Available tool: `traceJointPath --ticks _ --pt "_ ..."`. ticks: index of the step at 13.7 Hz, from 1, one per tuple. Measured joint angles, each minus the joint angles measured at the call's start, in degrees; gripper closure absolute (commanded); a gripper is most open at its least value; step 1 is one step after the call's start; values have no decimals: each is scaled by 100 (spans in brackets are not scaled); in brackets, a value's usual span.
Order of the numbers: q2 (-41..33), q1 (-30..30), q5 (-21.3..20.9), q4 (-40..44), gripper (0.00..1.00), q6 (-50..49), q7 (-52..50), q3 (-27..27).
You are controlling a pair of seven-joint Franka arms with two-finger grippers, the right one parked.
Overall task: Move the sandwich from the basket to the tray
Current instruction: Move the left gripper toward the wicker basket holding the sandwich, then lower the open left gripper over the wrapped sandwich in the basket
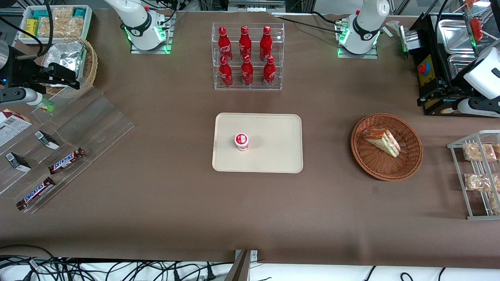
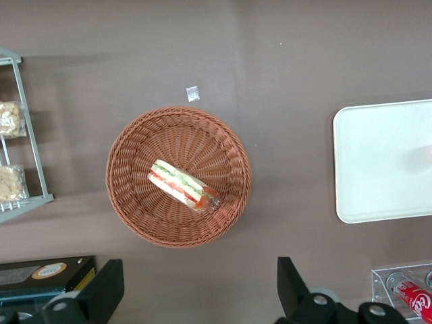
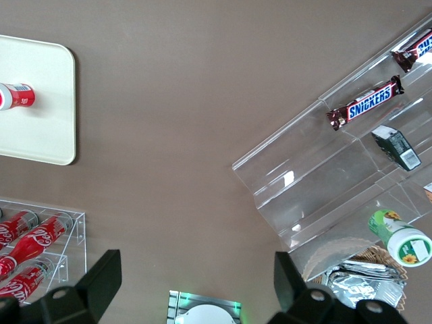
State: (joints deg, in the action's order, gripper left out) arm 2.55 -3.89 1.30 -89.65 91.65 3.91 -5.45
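Still pre-grasp: your gripper (image 2: 196, 290) hangs wide open and empty high above the basket (image 2: 135, 209), sandwich (image 2: 182, 185) inside; next, descend, straddle it, then carry to the tray (image 2: 385, 162).

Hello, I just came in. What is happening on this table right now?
A robot arm is set to move the sandwich from the basket to the tray, but nothing is grasped yet. The gripper hangs open high above the table, looking down at the basket, which is toward the working arm's end. The sandwich lies inside the basket. A small red and white cup stands on the tray.
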Motion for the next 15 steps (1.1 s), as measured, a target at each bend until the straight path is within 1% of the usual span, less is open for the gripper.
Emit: traceJointPath --ticks 3,6,10,13,15 --pt "7 -1 -22 0 0 39 21 4" --pt "47 -3 -142 -5 0 40 21 6" --pt "315 -136 -194 -124 0 169 -172 21" --pt "540 -211 -226 -839 0 1066 -732 23" --pt "594 -205 -391 -1409 0 1646 -1263 15"
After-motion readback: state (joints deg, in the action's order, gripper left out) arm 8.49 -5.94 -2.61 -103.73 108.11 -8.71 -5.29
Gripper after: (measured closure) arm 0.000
